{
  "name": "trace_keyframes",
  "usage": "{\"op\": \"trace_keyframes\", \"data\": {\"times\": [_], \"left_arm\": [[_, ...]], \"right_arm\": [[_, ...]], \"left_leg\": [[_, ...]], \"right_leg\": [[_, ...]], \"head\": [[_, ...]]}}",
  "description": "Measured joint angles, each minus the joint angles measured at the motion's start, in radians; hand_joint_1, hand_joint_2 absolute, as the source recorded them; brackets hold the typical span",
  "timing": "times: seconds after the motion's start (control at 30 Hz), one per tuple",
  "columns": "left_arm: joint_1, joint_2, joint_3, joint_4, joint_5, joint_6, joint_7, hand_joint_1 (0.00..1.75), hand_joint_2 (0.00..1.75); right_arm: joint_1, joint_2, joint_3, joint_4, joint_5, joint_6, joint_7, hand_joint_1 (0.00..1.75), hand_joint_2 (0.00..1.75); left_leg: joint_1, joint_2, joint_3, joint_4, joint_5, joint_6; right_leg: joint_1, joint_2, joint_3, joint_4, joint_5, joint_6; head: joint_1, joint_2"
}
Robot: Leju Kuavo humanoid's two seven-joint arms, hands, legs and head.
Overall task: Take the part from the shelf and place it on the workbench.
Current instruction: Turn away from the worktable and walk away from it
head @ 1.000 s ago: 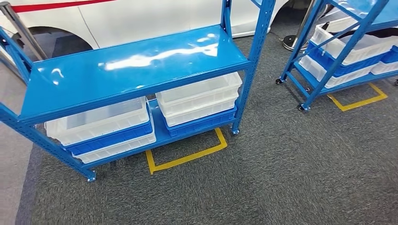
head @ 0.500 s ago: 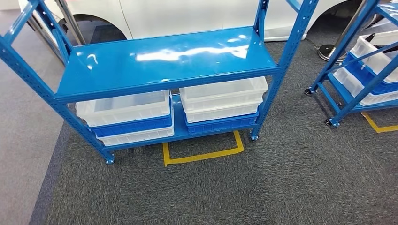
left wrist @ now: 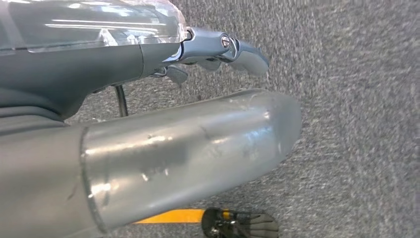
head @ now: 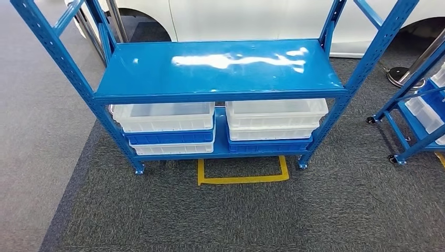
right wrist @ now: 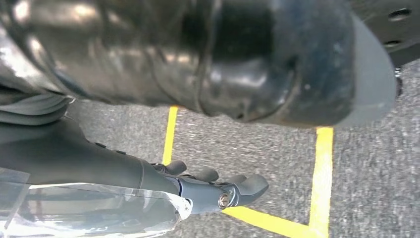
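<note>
A blue metal shelf (head: 220,68) stands straight ahead in the head view, and its glossy middle board is bare. On the bottom level sit two stacks of white and blue bins (head: 170,128) (head: 273,123); I cannot make out any part inside them. My left hand (left wrist: 208,47) hangs over grey carpet in the left wrist view, its fingers loosely extended and holding nothing. My right hand (right wrist: 213,188) hangs the same way in the right wrist view, above yellow floor tape (right wrist: 322,173), and it holds nothing.
A second blue shelf on castors (head: 414,115) with bins stands at the right edge. A white car (head: 252,18) is parked behind the shelf. Yellow tape (head: 242,176) marks a rectangle on the dark carpet before the shelf. Lighter floor lies to the left.
The whole view has swung: the shelf, earlier skewed and left of centre, now sits centred and square on, and the second shelf has slid to the right edge. The camera moved, not the things.
</note>
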Motion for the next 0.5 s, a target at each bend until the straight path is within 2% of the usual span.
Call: {"op": "trace_keyframes", "data": {"times": [0.1, 0.17, 0.2, 0.27, 0.3, 0.33, 0.37, 0.4, 0.43, 0.47, 0.5], "left_arm": [[0.0, 0.0, 0.0, 0.0, 0.001, 0.0, -0.002, 0.0, 0.0], [-0.001, 0.001, 0.0, 0.0, 0.001, 0.001, -0.002, 0.0, 0.0], [-0.002, 0.001, 0.0, 0.0, 0.001, 0.001, -0.002, 0.0, 0.0], [-0.004, 0.001, 0.0, 0.0, 0.0, 0.002, -0.002, 0.0, 0.0], [-0.003, 0.001, 0.0, 0.0, -0.001, 0.002, -0.001, 0.0, 0.0], [-0.002, 0.001, 0.0, 0.0, -0.001, 0.003, -0.001, 0.0, 0.0], [0.0, 0.001, 0.0, 0.0, -0.002, 0.003, 0.0, 0.0, 0.0], [0.002, 0.001, 0.0, 0.001, -0.002, 0.003, 0.0, 0.0, 0.0], [0.004, 0.001, 0.0, 0.001, -0.002, 0.003, 0.0, 0.0, 0.0], [0.004, 0.001, 0.0, 0.001, -0.003, 0.004, 0.0, 0.0, 0.0], [0.004, 0.001, 0.0, 0.001, -0.002, 0.005, 0.0, 0.0, 0.0]], "right_arm": [[0.001, 0.0, 0.001, -0.001, -0.006, 0.005, 0.002, 0.0, 0.0], [0.005, 0.001, 0.0, -0.002, -0.009, 0.011, 0.007, 0.0, 0.0], [0.007, 0.001, 0.0, -0.002, -0.01, 0.014, 0.009, 0.0, 0.0], [0.011, 0.001, 0.0, -0.004, -0.01, 0.017, 0.013, 0.0, 0.0], [0.012, 0.001, 0.0, -0.004, -0.01, 0.018, 0.015, 0.0, 0.0], [0.013, 0.001, 0.0, -0.004, -0.01, 0.018, 0.016, 0.0, 0.0], [0.014, 0.001, 0.0, -0.004, -0.01, 0.018, 0.018, 0.0, 0.0], [0.014, 0.001, 0.0, -0.004, -0.01, 0.018, 0.019, 0.0, 0.0], [0.014, 0.001, 0.0, -0.005, -0.01, 0.018, 0.02, 0.0, 0.0], [0.015, 0.001, 0.0, -0.006, -0.01, 0.018, 0.021, 0.0, 0.0], [0.015, 0.002, 0.0, -0.007, -0.01, 0.018, 0.022, 0.0, 0.0]], "left_leg": [[-0.001, -0.004, 0.003, 0.001, -0.012, -0.019], [0.001, 0.01, -0.002, 0.028, -0.029, -0.03], [0.002, 0.021, -0.021, 0.071, -0.051, -0.034], [0.004, 0.042, -0.094, 0.204, -0.108, -0.041], [0.004, 0.045, -0.133, 0.267, -0.126, -0.043], [0.005, 0.047, -0.16, 0.301, -0.124, -0.044], [0.004, 0.048, -0.169, 0.296, -0.101, -0.043], [0.004, 0.048, -0.158, 0.254, -0.06, -0.039], [0.003, 0.051, -0.135, 0.183, -0.012, -0.034], [0.0, 0.055, -0.11, 0.123, 0.021, -0.027], [-0.004, 0.059, -0.09, 0.077, 0.039, -0.02]], "right_leg": [[0.004, 0.0, 0.008, -0.019, -0.005, -0.017], [0.002, -0.007, 0.018, -0.026, -0.005, -0.031], [-0.001, -0.012, 0.024, -0.029, -0.006, -0.036], [0.0, -0.021, 0.033, -0.031, -0.015, -0.042], [0.001, -0.025, 0.039, -0.031, -0.021, -0.043], [0.002, -0.028, 0.046, -0.031, -0.028, -0.042], [0.002, -0.03, 0.056, -0.031, -0.037, -0.041], [0.003, -0.032, 0.068, -0.031, -0.046, -0.039], [0.003, -0.033, 0.081, -0.031, -0.056, -0.037], [0.003, -0.034, 0.091, -0.032, -0.065, -0.033], [0.004, -0.035, 0.099, -0.032, -0.074, -0.028]], "head": [[-0.001, 0.0], [-0.001, 0.0], [-0.001, 0.0], [-0.002, 0.0], [-0.002, 0.0], [-0.002, 0.0], [-0.002, 0.0], [-0.002, 0.0], [-0.002, 0.0], [-0.002, 0.0], [-0.002, 0.0]]}}
